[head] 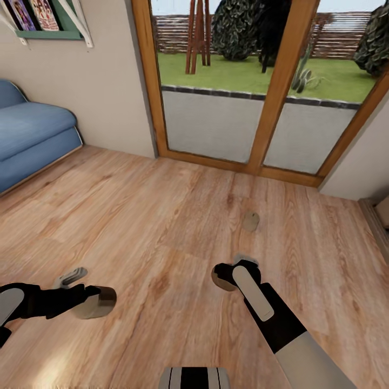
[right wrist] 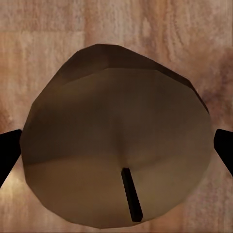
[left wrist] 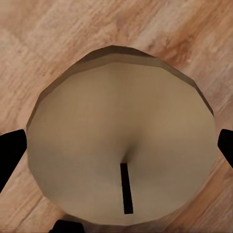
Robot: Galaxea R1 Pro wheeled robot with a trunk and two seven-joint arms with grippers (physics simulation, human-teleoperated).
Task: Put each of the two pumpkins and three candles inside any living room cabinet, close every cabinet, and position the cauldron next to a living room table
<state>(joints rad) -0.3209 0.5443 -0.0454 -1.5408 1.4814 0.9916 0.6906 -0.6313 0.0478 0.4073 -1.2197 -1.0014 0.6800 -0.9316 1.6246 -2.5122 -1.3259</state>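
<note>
Three beige candles are in sight. My left gripper [head: 92,302] at the lower left is shut on one candle [head: 96,307]; in the left wrist view that candle [left wrist: 121,141] shows its wick end between the dark fingers [left wrist: 9,155]. My right gripper [head: 229,273] is shut on a second candle [head: 222,280], whose face [right wrist: 116,145] shows close up in the right wrist view. The third candle [head: 250,221] lies alone on the plank floor [head: 162,216], a little beyond the right gripper.
A blue sofa [head: 29,135] stands at the left against the wall. The wood-framed glass garden door [head: 254,81] spans the far side. A dark wooden edge [head: 378,216] shows at the far right. A wall shelf [head: 48,21] hangs at the top left.
</note>
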